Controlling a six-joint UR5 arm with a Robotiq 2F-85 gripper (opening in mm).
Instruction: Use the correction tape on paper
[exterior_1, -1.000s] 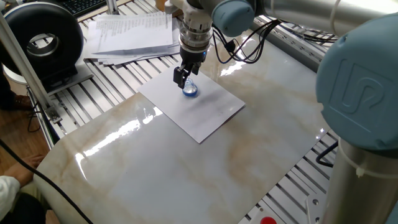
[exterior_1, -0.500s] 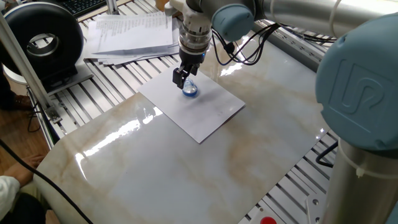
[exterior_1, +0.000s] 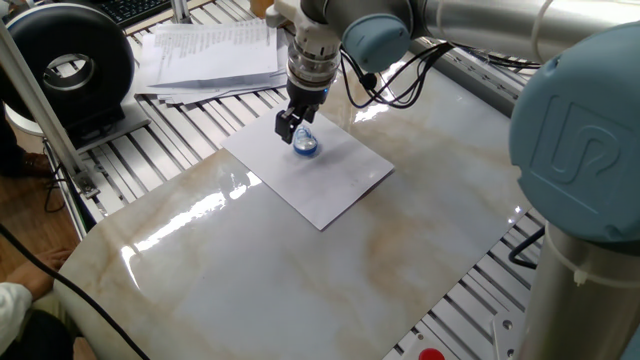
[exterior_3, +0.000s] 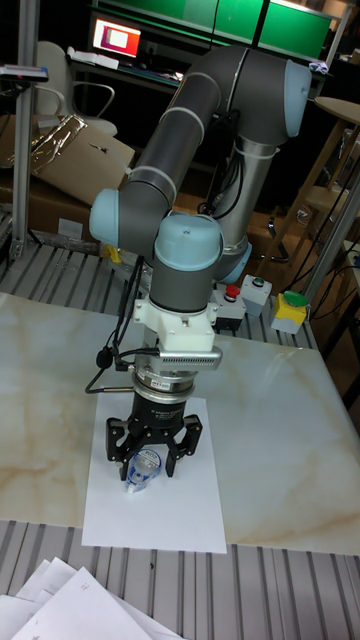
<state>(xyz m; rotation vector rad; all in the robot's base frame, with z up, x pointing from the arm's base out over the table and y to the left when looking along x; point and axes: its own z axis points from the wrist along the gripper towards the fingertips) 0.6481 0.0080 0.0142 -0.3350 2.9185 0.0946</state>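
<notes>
We see the correction tape (exterior_1: 306, 144) lying flat on the paper (exterior_1: 330, 185), with its tip toward the stack of papers. It is small, blue and clear. Our claw (exterior_1: 297, 126) comes straight down over it, and the two fingers (exterior_3: 181, 441) hold it between them. In the tall fixed view the correction tape (exterior_3: 144, 467) sits low between the dark fingers, with its white tip on the paper (exterior_3: 180, 510).

The paper is a plain white sheet. It lies flat on the bench (exterior_1: 300, 270), turned at a slant, and the tape is near its far end. The bench top is shiny and looks like pale stone with brown streaks.

Beyond the far left edge of the bench lies a stack of printed papers (exterior_1: 210, 55) on silver rails (exterior_1: 170, 150). Far to the left of it is a big black ring-shaped thing (exterior_1: 65, 65). Black cables (exterior_1: 385, 85) hang from the grey arm (exterior_3: 190, 150) above the claw.
</notes>
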